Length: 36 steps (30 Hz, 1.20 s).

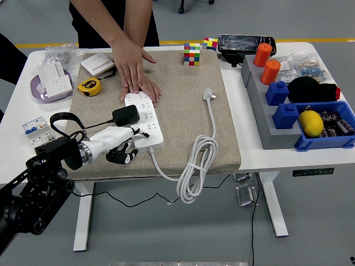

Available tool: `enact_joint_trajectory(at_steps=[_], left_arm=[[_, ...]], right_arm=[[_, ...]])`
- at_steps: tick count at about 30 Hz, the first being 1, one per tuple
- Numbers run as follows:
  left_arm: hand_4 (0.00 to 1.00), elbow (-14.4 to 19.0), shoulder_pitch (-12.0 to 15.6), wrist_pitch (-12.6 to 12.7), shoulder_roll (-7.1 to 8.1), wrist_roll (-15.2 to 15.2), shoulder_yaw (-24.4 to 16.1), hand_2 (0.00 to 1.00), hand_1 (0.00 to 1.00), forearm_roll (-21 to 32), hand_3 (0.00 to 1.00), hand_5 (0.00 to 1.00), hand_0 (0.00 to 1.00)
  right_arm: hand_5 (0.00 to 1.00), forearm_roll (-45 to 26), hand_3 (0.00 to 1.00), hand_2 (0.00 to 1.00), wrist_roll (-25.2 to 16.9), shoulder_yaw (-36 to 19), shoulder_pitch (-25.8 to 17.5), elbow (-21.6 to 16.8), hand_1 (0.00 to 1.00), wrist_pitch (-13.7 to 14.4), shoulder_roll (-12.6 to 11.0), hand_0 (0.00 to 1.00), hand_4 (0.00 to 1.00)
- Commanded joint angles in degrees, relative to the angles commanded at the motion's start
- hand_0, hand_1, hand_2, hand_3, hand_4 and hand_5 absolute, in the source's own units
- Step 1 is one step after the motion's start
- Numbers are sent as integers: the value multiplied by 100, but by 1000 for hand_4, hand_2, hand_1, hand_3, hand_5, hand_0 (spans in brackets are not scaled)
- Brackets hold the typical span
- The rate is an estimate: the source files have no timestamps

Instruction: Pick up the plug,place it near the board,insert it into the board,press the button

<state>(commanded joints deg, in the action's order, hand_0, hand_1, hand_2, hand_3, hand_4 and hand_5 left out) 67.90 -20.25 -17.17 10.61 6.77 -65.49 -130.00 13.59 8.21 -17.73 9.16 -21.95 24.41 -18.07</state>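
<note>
The white power strip point(147, 113) lies on the beige mat point(183, 122), running away from me. A black plug adapter point(126, 114) sits on the strip's left side, and its thin black cable runs left towards my wrist. My left hand point(123, 145) is at the strip's near end. Its upper fingers point(136, 132) lie on the strip's near left corner, the lower ones are curled under, and it holds nothing. A person's hand point(135, 75) presses flat on the strip's far end. The strip's own white cable point(194, 166) is coiled at the mat's front, its plug point(208, 95) lying loose.
A yellow tape measure point(89, 86), a wall switch point(98, 64) and a purple dish point(39, 88) with a socket stand at the back left. A Rubik's cube point(192, 54) sits at the mat's far edge. Grey racks and a blue bin point(324, 141) with a lemon point(311, 123) fill the right side.
</note>
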Motion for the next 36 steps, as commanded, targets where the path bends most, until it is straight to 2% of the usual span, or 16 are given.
enact_joint_trajectory(at_steps=[16,21,27,32,33,36], left_arm=[[447,-112,50,-20,26,-32,158,115,2,0,844,2,120],[447,-42,79,19,19,-25,74,115,2,0,843,2,120],[439,420,215,1,-11,-42,-222,132,11,0,836,2,142],[439,1073,471,338,-199,-19,-658,132,11,0,836,2,142],[656,1211,513,463,-247,-26,-729,327,167,0,648,224,244],[656,1510,580,765,-363,-31,-872,327,167,0,648,224,244]], right_arm=[[968,-7,785,770,2,24,-9,0,779,1,-10,857,998],[968,2,785,770,3,20,-4,-5,779,3,-4,857,998],[968,3,785,767,4,15,-5,-1,779,12,-3,857,998],[968,10,785,767,7,0,-23,-1,779,9,9,857,998],[969,9,785,766,7,-1,-26,0,779,8,12,857,998],[969,7,785,766,8,-4,-33,0,779,6,18,857,998]])
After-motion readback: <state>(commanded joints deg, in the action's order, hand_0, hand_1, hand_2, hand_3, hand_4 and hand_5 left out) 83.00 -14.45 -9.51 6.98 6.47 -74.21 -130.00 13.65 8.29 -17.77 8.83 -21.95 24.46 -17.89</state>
